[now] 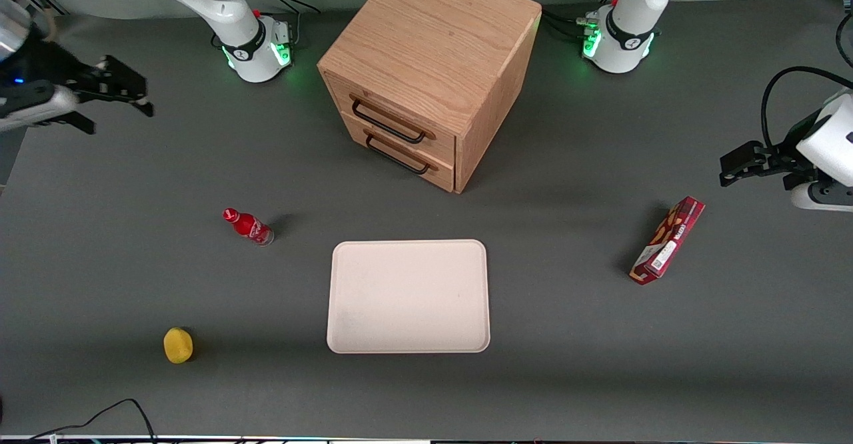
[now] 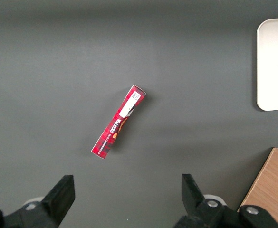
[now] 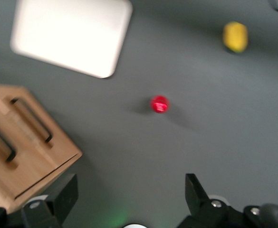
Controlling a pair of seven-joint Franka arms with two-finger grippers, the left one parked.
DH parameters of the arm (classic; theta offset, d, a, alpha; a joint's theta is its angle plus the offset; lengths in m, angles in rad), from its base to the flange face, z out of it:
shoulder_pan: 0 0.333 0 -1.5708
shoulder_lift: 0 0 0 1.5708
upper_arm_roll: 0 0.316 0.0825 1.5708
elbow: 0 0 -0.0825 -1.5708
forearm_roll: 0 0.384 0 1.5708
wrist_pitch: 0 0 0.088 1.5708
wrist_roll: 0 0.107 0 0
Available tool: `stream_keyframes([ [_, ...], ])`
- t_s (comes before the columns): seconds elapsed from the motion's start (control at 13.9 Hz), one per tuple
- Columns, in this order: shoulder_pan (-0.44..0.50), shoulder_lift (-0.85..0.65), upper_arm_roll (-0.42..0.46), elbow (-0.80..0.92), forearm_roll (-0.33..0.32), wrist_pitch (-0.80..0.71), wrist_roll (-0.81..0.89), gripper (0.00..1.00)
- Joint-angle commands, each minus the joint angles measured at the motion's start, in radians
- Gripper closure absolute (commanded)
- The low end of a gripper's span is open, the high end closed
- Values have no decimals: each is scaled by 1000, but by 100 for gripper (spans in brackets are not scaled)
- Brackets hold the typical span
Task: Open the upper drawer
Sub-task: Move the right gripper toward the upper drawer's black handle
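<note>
The grey table (image 1: pixel 600 364) spreads under me, and the biggest thing on it is the wooden cabinet (image 1: pixel 433 44), a boxy oak block standing between the two arm bases. Its front carries two drawers, one above the other. The upper drawer (image 1: pixel 393 112) sits flush in the cabinet, shut, its thin black bar handle (image 1: pixel 388 121) lying across its face; the lower drawer (image 1: pixel 406 154) just beneath it is closed as well.

Nearer the front camera than the cabinet lies a pale tray (image 1: pixel 408 296), flat on the table. Toward the parked arm's end of the table a red carton (image 1: pixel 668 240) rests on its side.

My gripper (image 1: pixel 120 94) hangs in the air above the table at the working arm's end, well apart from the cabinet and touching nothing. My fingers (image 3: pixel 196 192) are spread wide with only bare table between them.

On my end of the table a small red bottle (image 1: pixel 248 226) stands upright beside the tray, and nearer the front camera a little yellow ball-like thing (image 1: pixel 178 345) sits alone.
</note>
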Motion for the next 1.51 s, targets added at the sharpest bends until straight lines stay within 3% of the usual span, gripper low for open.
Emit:
stream_keyframes([
  [0.0,0,31,14,13,89,-9,-138,0],
  [0.22,2,116,72,24,187,1,-225,0],
  [0.43,-1,215,159,79,209,22,-274,0],
  [0.86,71,372,190,102,310,24,-268,0],
  [1.43,186,368,193,-40,301,149,-260,0],
])
